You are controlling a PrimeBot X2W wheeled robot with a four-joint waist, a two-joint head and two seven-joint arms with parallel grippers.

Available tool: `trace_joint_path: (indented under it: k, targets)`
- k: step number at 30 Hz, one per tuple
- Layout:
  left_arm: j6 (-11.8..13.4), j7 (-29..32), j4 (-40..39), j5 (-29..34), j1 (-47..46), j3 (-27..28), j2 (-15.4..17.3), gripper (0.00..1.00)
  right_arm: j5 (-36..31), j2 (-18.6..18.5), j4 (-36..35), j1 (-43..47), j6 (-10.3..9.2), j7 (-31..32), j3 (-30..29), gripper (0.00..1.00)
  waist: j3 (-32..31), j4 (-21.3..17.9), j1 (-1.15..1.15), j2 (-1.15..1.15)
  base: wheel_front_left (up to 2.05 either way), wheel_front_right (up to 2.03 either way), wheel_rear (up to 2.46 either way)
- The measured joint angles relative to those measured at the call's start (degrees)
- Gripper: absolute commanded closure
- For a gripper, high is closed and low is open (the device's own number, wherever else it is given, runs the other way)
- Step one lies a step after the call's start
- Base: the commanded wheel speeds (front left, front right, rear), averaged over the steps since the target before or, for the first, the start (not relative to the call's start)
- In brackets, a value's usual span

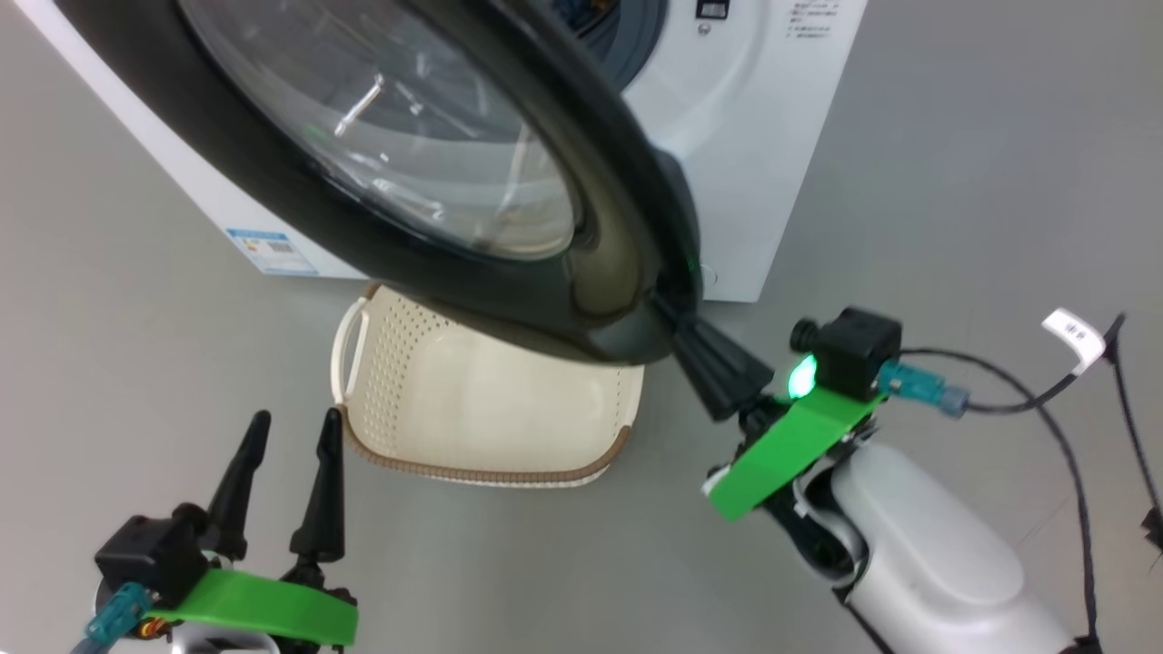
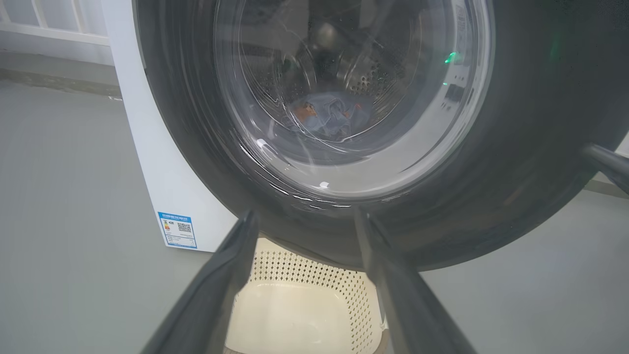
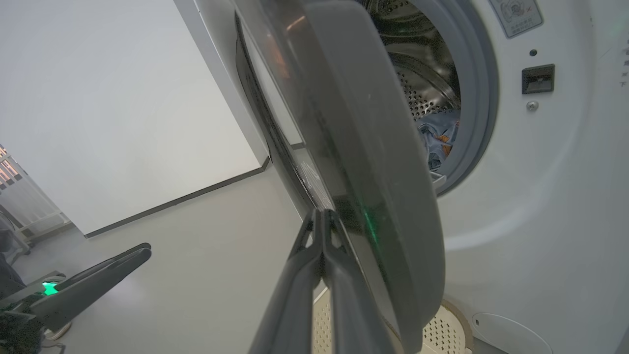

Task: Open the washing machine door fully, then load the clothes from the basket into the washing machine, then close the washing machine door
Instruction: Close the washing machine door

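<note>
Right claw (image 1: 680,325) pinched shut, tips against free edge of washing machine door (image 1: 627,163), frame centre; washing machine (image 1: 745,182) front lay upper right beyond it. Left claw (image 1: 295,420) spread wide, lower left, farther off. Clothes (image 3: 440,137) inside drum (image 3: 425,78); basket (image 1: 491,472) looked empty

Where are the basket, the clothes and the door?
basket (image 1: 491,427), head view, its bare inside floor.
clothes (image 3: 440,137), right wrist view, the blue fabric.
door (image 1: 409,136), head view, the glass middle.

Plain grey floor (image 1: 954,163), white wall (image 3: 98,98)

Closed right gripper (image 1: 686,331) at rim of washing machine door (image 1: 209,154) (basket (image 1: 363,381) beneath)
</note>
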Motion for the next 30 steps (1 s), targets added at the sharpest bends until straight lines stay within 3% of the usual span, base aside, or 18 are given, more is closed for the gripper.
trace_joint_path:
  k: [21,30]
  targets:
    - [0.0,0.0,-1.87,-0.59,-6.13,-3.1,-1.96,0.0,1.55,-1.82,4.41,-14.03,0.0,0.01,-13.93,1.0,7.71,4.14,0.0,0.0,0.0,0.0,0.0]
    - [0.0,-0.01,-2.49,-0.8,-7.82,-4.01,-1.97,0.0,1.11,-1.92,6.81,-19.48,0.0,0.01,-16.77,1.0,10.55,5.99,0.0,0.0,0.0,0.0,0.0]
